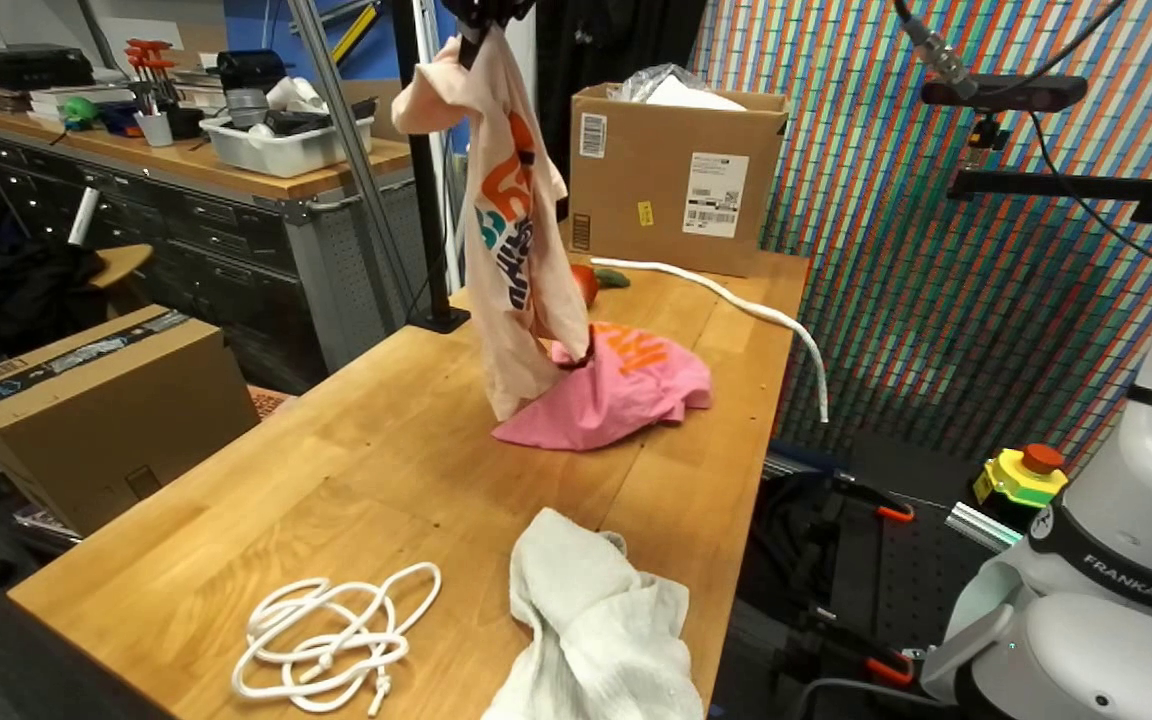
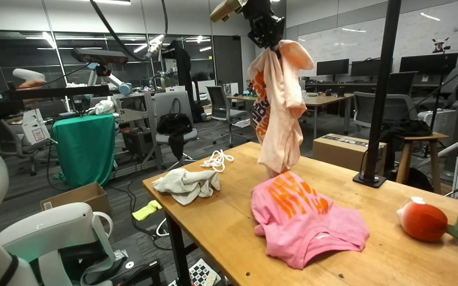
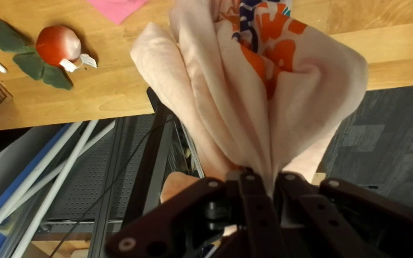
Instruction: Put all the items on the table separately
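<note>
Gripper (image 3: 273, 181) with its load, a peach garment (image 2: 280, 115) printed in orange and navy, above the wooden table (image 1: 356, 480). The jaws are drawn together, with scarcely a gap, on a bunched fold of cloth (wrist view, bottom centre). The peach garment hangs directly below the gripper, its long axis nearly vertical; in both exterior views it runs from near the top of the frame to about the middle. Key relation: its lower end lies just beside the pink T-shirt (image 2: 308, 222), and the two overlap in both exterior views. Separate placement would therefore seem to require a sideways shift before release, perhaps toward left centre of the frame in an exterior view, short of the coiled white rope (image 1: 326, 640) at lower left and the white cloth (image 1: 596, 610) at bottom centre. A plush tulip (image 2: 424, 220) lies at the right of the frame in an exterior view. Hidden or indistinct: in that frame the garment's lowest part passes behind the pink T-shirt, so contact with shirt or wood cannot be told, and folds obscure the garment's cut. The white cloth is cropped by a lower edge, the tulip's leaves by a right edge.
</note>
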Motion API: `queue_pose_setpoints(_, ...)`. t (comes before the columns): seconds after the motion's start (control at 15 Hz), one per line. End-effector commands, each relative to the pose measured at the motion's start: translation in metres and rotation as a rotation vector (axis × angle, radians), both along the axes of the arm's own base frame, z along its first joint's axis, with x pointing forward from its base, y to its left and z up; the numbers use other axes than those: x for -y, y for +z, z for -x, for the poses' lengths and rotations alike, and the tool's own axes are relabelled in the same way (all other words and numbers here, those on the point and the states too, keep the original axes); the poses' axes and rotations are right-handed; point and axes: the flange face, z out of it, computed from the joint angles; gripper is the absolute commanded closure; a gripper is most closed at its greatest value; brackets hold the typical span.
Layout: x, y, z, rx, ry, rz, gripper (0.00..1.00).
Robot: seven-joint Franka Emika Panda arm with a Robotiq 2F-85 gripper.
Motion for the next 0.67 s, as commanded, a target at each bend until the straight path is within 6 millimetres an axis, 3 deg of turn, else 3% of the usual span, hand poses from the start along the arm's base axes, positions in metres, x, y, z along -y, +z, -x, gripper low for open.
queue_pose_setpoints(0.0,-0.023,0.010,-0.039,0.014,-0.016,0.017,0.96)
queue_pose_setpoints(0.33,-0.041,0.004,-0.085,0.009,-0.062,0.034,0.96)
queue_pose_setpoints(0.6,-0.041,-0.003,-0.113,-0.013,-0.097,0.028,0.96)
